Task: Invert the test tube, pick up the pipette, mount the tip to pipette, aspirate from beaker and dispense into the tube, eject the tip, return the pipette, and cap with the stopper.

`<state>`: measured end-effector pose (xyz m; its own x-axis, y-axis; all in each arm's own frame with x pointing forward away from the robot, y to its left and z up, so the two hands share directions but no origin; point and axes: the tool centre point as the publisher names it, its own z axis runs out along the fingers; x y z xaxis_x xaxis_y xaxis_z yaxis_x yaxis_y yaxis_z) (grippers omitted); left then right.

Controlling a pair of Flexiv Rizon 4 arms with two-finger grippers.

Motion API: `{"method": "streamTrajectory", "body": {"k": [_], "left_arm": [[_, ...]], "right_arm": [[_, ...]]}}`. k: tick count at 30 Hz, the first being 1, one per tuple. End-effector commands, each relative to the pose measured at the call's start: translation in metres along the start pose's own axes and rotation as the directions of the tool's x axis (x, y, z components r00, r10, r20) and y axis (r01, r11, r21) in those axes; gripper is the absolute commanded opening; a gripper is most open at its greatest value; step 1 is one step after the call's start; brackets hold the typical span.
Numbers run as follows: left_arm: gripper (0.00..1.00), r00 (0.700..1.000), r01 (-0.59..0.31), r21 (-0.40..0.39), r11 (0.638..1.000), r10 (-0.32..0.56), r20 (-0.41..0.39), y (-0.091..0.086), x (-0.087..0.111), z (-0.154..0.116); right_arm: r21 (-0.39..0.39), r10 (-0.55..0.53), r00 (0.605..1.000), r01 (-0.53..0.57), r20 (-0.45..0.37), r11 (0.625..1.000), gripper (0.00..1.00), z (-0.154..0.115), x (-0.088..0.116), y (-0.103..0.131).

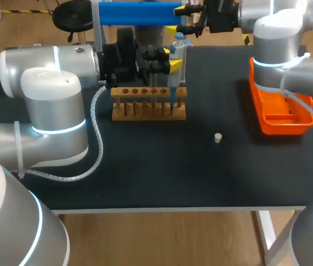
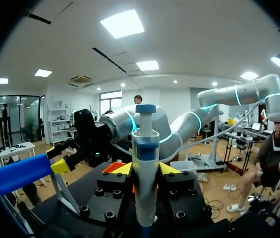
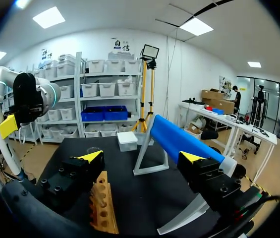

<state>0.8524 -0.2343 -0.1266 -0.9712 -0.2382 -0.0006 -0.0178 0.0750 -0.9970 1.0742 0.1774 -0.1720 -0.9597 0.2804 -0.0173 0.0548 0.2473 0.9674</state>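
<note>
Head view: my left arm comes in from 9 o'clock, and the left gripper [image 1: 170, 59] sits just behind the wooden rack [image 1: 148, 103], closed on the pipette [image 1: 178, 55]. The pipette stands upright, its blue lower end down at the rack's 3 o'clock end. The rack is mid-bench on the black bench [image 1: 145, 172]. The stopper [image 1: 218, 138] lies alone at 4 o'clock from the rack, well apart from it. An orange tray [image 1: 281, 119] is at the 3 o'clock edge, partly behind my right arm. The right gripper [image 1: 190, 21] is up at 12 o'clock, beside the blue roll [image 1: 139, 13] on its stand.

Left wrist view: the pipette [image 2: 145, 148] is upright between my yellow-tipped fingers [image 2: 122, 169], gripped from both sides, blue cap on top. My other arm's gripper [image 2: 63, 157] is ahead and off to one side, next to the blue roll [image 2: 21, 172].

Right wrist view: the right gripper [image 3: 142, 157] is spread wide with nothing held; yellow fingertips [image 3: 91, 156] far apart. The rack [image 3: 102, 206] lies under and between them, close to one finger, end-on. The blue roll [image 3: 182, 141] on its white stand is just ahead. A white box [image 3: 128, 141] sits further ahead on the bench. The left gripper's yellow tip [image 3: 8, 126] shows off to the side.
</note>
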Motion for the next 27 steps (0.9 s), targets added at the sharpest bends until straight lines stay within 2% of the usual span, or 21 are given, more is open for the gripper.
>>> {"method": "streamTrajectory", "body": {"k": [1,10,12,27], "left_arm": [[0.00,1.000,-0.001,0.003,1.000,0.001,0.001,0.001,0.000,0.000],[0.00,1.000,-0.001,0.002,1.000,0.001,0.003,0.001,-0.001,-0.002],[0.00,0.999,0.007,-0.009,1.000,-0.007,0.032,0.003,-0.004,-0.009],[0.00,0.967,0.035,-0.097,0.995,-0.009,0.253,0.010,-0.025,-0.095]], "right_arm": [[0.002,0.000,1.000,0.000,0.001,1.000,1.00,0.000,0.000,0.000],[0.002,0.000,1.000,0.000,0.001,1.000,1.00,0.000,0.000,0.000],[0.002,0.000,1.000,0.000,0.001,1.000,1.00,0.000,0.000,0.000],[0.002,0.000,1.000,0.000,0.001,1.000,1.00,0.000,0.000,0.000]]}}
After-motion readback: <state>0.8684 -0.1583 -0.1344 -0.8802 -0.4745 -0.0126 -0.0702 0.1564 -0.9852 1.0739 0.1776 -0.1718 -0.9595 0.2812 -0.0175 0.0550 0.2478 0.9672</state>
